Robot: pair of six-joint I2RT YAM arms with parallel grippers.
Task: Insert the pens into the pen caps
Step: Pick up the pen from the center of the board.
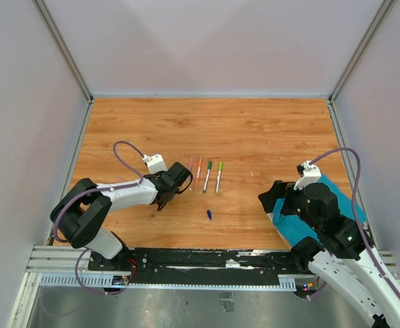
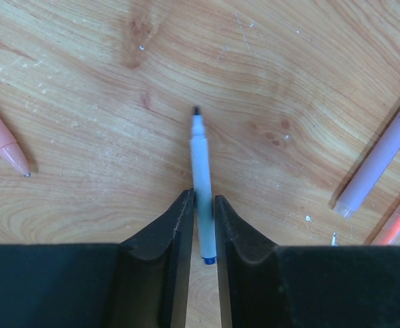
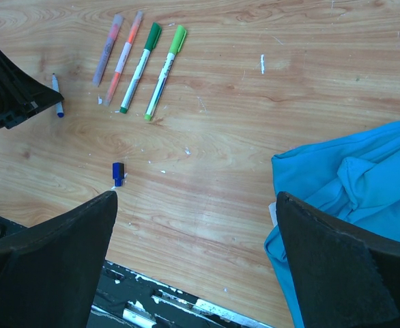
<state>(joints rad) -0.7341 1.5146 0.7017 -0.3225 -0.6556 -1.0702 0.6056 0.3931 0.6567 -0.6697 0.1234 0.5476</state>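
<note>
Left gripper: jaws narrow, one pad on each side of the blue pen, apparently touching the barrel. The pen lies flat on the table, not lifted. How firm the clamp is can't be told.

Handling (judgement):
- The pen is light, thin, stiff plastic with a smooth round barrel, so it is likely to roll or swivel between the pads if the squeeze is weak.
- It isn't fragile, apart from the bare nib.
- The grip sits on the rear part of the barrel, just ahead of the blue end.
- That leaves the front half and nib free, which is what a cap needs.
- Taking hold closer to the middle would resist pivoting better when the cap pushes back.

Position:
- The pen runs straight out along the gripper's axis, with the dark nib pointing away from the wrist and the blue end tucked between the fingers.
- The blue cap lies on its own on the table, apart from the gripper, toward the near edge and to its right.
- It is short and light, and will probably skid if pushed from one side.

Four capped pens lie in a row just beyond the left gripper. A pink pen is off to the side in the left wrist view.

Right gripper: jaws fully apart, holding nothing. It hangs over the table beside the teal cloth, well apart from the blue cap.
</note>
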